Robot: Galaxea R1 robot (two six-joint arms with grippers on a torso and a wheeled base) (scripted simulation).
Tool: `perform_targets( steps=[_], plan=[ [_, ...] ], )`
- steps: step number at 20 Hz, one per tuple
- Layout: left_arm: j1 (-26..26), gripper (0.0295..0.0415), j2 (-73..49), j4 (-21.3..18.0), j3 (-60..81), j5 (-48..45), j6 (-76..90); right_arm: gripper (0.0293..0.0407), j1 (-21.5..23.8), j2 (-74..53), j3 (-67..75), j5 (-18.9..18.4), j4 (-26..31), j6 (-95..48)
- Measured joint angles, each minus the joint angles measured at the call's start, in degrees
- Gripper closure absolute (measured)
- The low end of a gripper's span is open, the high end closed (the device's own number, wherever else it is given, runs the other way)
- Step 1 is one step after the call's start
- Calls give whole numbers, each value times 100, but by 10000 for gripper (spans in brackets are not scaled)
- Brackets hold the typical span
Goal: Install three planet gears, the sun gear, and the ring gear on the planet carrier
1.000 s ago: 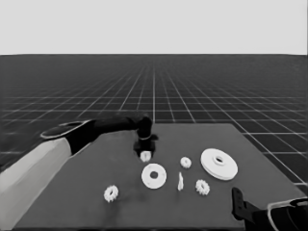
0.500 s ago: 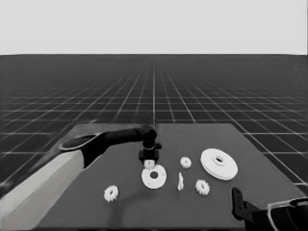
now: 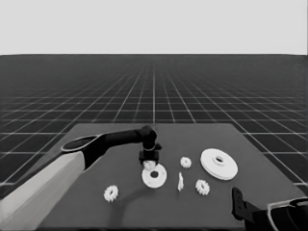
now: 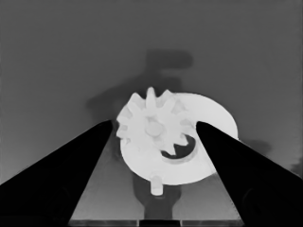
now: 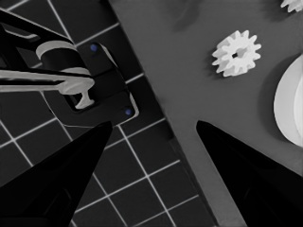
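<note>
Simulated scene, gridded floor [image 3: 154, 96], dark table [image 3: 269, 163]

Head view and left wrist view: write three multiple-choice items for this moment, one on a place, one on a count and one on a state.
1. Where is the left gripper?
A. over the smaller round part
B. over the larger round part
C. at the table's left end

2. How many gears lie loose on the table?
A. two
B. three
C. four

3. What is between the left gripper's fingers?
A. nothing
B. the thin white piece
C. one toothed gear

Answers:
1 A: the head view shows the left arm reaching to that part.
2 B: three gears lie apart from both grippers.
3 C: the left wrist view shows the toothed gear between the fingers, in front of the smaller round part.
</note>
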Motion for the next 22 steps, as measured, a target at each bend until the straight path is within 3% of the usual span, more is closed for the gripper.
perform_targets(
  steps=[6, 9, 16, 17, 18, 22],
  plan=[
    [0, 326, 0, 0, -1, -1, 0, 315, 0, 0, 0, 0, 0, 0],
    [-650, 326, -208, -552, 631, 353, -348, 315, 0, 0, 0, 0, 0, 0],
    [-819, 326, -221, -717, 686, 413, -378, 315, 0, 0, 0, 0, 0, 0],
    [-722, 326, -1673, -531, 3312, 564, -1690, 315, 0, 0, 0, 0, 0, 0],
    [-625, 326, -2694, -449, 4625, 622, -1959, 315, 0, 0, 0, 0, 0, 0],
    [-504, 326, -3875, -333, 5741, 599, -1797, 315, 0, 0, 0, 0, 0, 0]
  ],
)
